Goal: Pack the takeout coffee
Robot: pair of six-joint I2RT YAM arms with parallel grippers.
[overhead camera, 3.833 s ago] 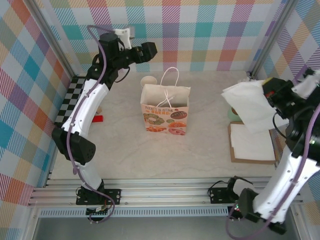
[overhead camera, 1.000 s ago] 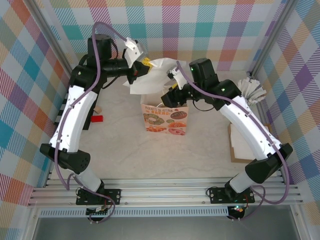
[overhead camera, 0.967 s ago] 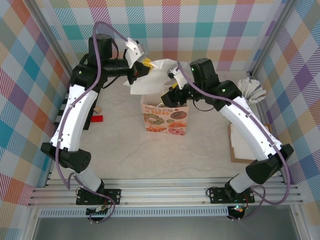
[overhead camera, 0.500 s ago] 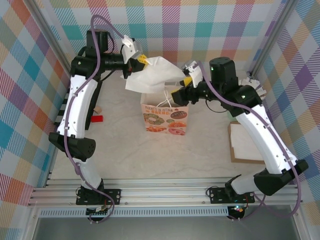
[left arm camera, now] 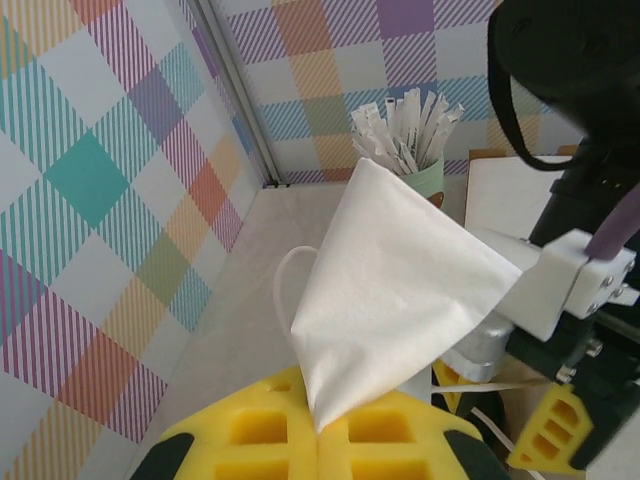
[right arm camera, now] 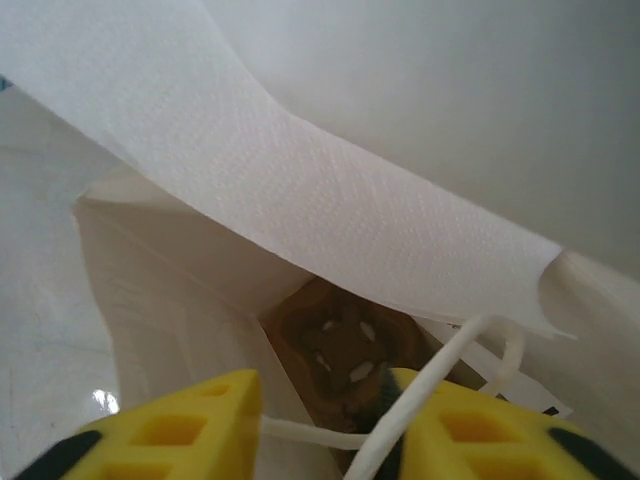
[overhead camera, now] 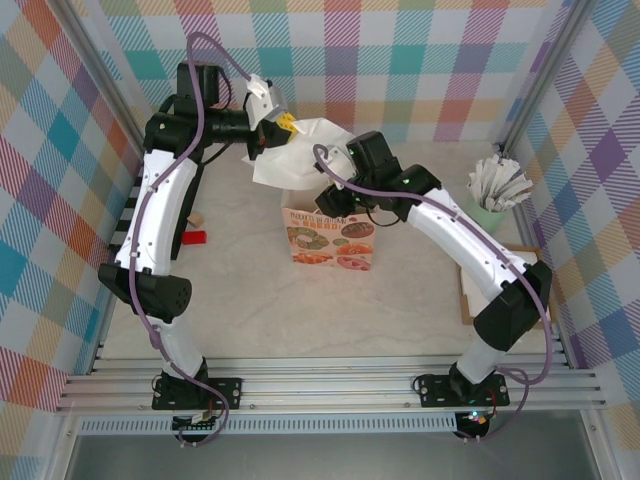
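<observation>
Above the bag's mouth, at upper centre of the top view, your left gripper (overhead camera: 283, 125) was clenched on one corner of a white napkin (overhead camera: 300, 155), and the sheet hung from it as a loose cone. The left wrist view showed the yellow fingers (left arm camera: 250, 440) pinched together on the napkin's point. I judged that you held it there so it could go down into the paper bag (overhead camera: 330, 238) on top of the drink. Your right gripper (overhead camera: 335, 196) hovered just over the bag's opening, below the napkin. In its own view the fingers stood partly apart with nothing clamped, though a white handle cord (right arm camera: 445, 385) ran across the gap between them. It looked placed to steady or spread the mouth, but that is a guess. The takeout coffee (right arm camera: 340, 345) seemed to sit at the bottom of the bag, a dark roundish shape low in the middle of the right wrist view, too dim to be sure of. What stood in your way was the napkin itself, draped across the upper half of that view and hiding much of the opening, along with the handle cord. At the right of the top view a mint-green cup of white sticks (overhead camera: 497, 188) stood well apart on the table (overhead camera: 250, 300). A board (overhead camera: 468, 300) lay toward the lower right, partly behind the right arm, and a small red thing (overhead camera: 195, 237) lay at the left.
</observation>
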